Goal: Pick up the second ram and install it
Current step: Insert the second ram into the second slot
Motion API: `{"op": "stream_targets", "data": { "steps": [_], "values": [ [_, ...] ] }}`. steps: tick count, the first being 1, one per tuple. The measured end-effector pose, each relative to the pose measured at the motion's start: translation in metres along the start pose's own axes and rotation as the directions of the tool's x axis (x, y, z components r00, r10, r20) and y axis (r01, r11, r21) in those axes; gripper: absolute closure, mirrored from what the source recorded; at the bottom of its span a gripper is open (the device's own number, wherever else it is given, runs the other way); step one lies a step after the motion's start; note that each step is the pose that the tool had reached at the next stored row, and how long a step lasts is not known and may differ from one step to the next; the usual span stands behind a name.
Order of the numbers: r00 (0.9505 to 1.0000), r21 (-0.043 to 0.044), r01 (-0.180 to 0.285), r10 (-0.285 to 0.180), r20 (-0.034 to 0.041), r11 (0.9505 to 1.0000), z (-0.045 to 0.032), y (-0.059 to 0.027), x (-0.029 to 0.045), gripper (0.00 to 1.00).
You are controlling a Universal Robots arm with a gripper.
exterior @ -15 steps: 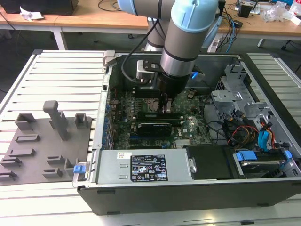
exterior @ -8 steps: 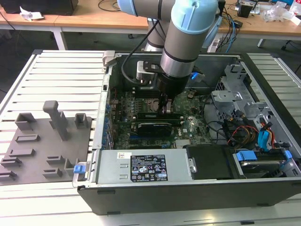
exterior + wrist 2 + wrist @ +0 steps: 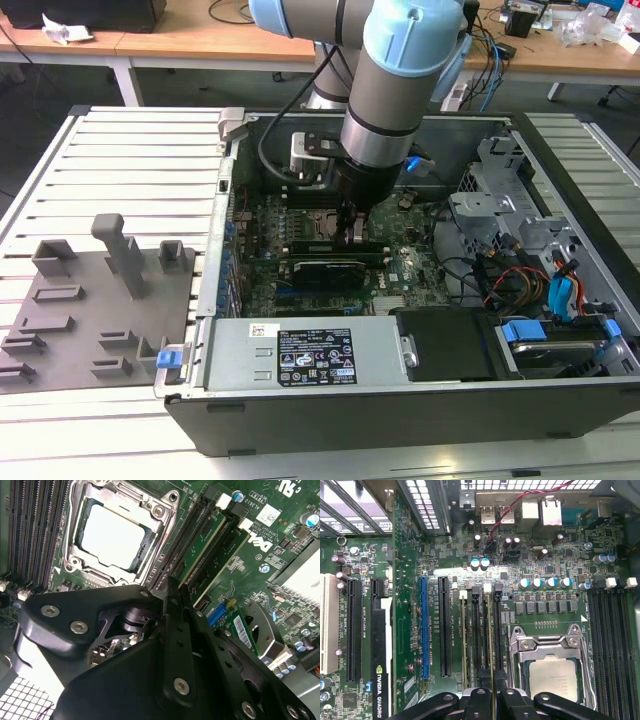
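The second ram (image 3: 492, 645) is a slim green stick standing on edge in a memory slot just beside the CPU socket (image 3: 552, 672), on the side nearest the expansion slots. In the first wrist view its thin top edge runs from between the end effector (image 3: 492, 700) fingers away toward the white clip at the slot's far end. The end effector fingers are drawn in narrow and pinch the stick from both sides. In the second wrist view a green stick (image 3: 202, 547) sits in the black slots beside the socket (image 3: 117, 530), and the end effector's black linkage (image 3: 150, 645) fills the foreground.

From the room, the arm (image 3: 385, 90) reaches straight down into an open computer case (image 3: 400, 400) lying on its side, its end effector (image 3: 352, 235) down at the motherboard (image 3: 410, 265) near the middle. A black-shrouded card (image 3: 325, 270) lies just past the socket area toward the case's front wall. Beside the case, on the exterior view's left, a grey fixture tray (image 3: 100, 310) rests on a slatted metal surface (image 3: 130, 160)
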State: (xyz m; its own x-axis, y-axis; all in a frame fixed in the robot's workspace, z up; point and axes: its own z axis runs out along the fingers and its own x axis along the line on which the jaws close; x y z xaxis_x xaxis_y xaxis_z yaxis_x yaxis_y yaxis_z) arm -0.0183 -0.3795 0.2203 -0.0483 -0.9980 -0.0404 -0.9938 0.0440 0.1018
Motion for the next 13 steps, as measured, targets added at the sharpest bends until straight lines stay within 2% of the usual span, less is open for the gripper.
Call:
{"op": "stream_targets", "data": {
  "steps": [3, 4, 6, 7, 8, 9, 11, 12, 13],
  "values": [
    [1.0000, 0.0000, 0.001, -0.001, 0.0014, 1.0000, 0.0001, -0.0002, 0.0000, 0.85],
    [1.0000, -0.0001, 0.000, 0.000, 0.0014, 1.0000, -0.0003, 0.0000, 0.0000, 0.79],
    [1.0000, -0.0001, 0.000, 0.000, 0.0013, 1.0000, -0.0050, 0.0005, -0.0002, 0.79],
    [1.0000, 0.0000, 0.000, 0.000, 0.0009, 1.0000, -0.0130, 0.0013, -0.0009, 0.79],
    [1.0000, 0.0001, 0.000, 0.000, -0.0023, 1.0000, -0.0233, 0.0025, -0.0024, 0.79],
    [1.0000, 0.0005, -0.001, 0.001, -0.0086, 1.0000, -0.0335, 0.0036, -0.0055, 0.79],
    [0.9998, 0.0012, -0.002, 0.002, -0.0213, 1.0000, -0.0417, 0.0047, -0.0098, 0.79],
    [0.9995, 0.0017, -0.003, 0.003, -0.0330, 1.0000, -0.0483, 0.0054, -0.0121, 0.87],
    [0.9994, 0.0019, -0.003, 0.003, -0.0335, 1.0000, -0.0492, 0.0055, -0.0123, 0.89]
  ]
}}
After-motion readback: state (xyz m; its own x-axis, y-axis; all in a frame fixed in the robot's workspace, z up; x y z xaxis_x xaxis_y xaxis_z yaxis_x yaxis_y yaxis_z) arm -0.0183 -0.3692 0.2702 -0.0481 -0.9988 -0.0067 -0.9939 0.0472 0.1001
